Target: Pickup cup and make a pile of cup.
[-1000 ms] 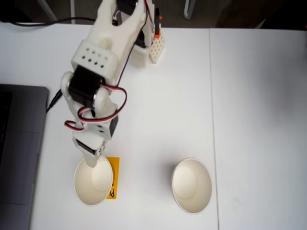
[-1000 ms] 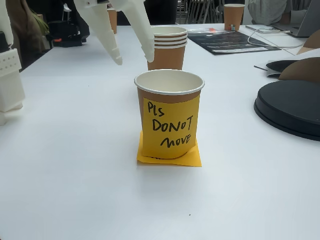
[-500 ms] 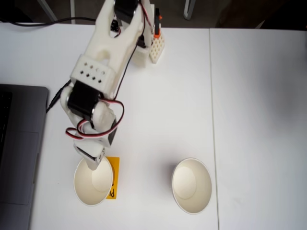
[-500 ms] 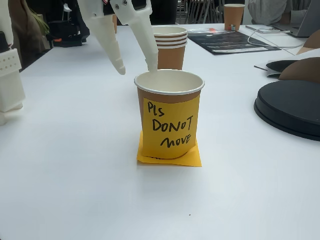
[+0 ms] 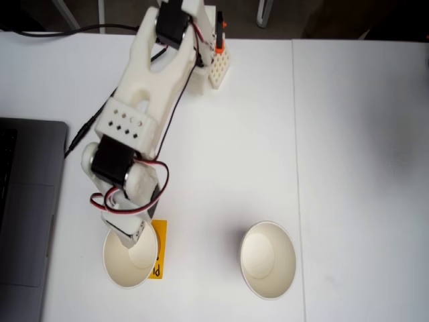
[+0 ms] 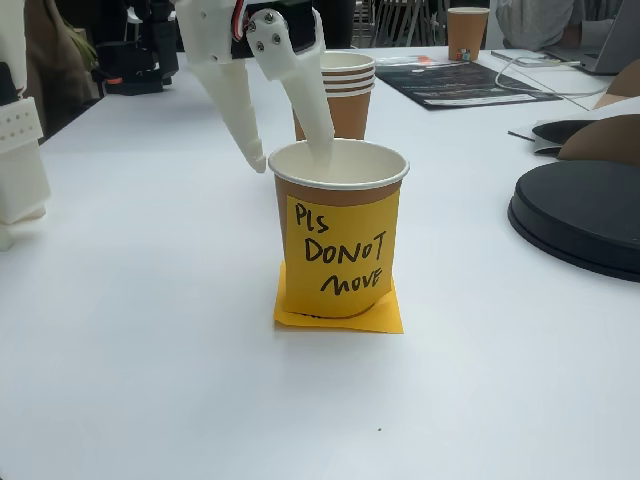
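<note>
Closest to you in the low fixed view stands a brown paper cup with a white rolled rim (image 6: 338,225), upright on an orange sticky note (image 6: 338,312) that lies flat on the white table (image 6: 150,380); a second orange sticky note with the handwriting "PLS DO NOT MOVE" (image 6: 340,255) is stuck to the cup's front wall. From above, this same cup (image 5: 119,267) sits at the lower left with the note's edge (image 5: 159,249) peeking out on its right side. Your white two-finger gripper (image 6: 290,158) hangs over that cup with its jaws spread apart: one finger (image 6: 310,100) dips just inside the far rim, the other finger (image 6: 235,110) comes down outside the cup's left wall, so the rim lies between them, not squeezed. In the top-down fixed view the gripper (image 5: 131,236) covers the upper edge of the cup's mouth, and the white arm with red and black wires (image 5: 134,121) runs up toward its base at the top. Well to the right in that view a stack of paper cups with a cream-white inside (image 5: 268,260) stands upright. Behind the gripper in the low view you see the same stack of brown cups with several white rims (image 6: 345,90). At the left edge of the top-down view lies a grey laptop (image 5: 27,201), and on the right of the low view a black round disc (image 6: 580,215) rests on the table.
</note>
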Robot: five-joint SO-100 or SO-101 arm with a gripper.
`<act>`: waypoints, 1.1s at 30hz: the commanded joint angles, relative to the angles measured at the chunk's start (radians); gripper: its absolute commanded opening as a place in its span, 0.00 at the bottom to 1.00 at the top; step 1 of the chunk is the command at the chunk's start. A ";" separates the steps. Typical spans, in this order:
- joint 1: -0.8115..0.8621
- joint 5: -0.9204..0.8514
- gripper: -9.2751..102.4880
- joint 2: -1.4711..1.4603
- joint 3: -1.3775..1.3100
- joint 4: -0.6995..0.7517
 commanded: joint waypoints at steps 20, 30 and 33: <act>-0.002 0.006 0.26 -0.172 -0.230 0.006; -0.002 0.006 0.26 -0.225 -0.241 0.006; -0.002 0.006 0.25 -0.249 -0.281 0.006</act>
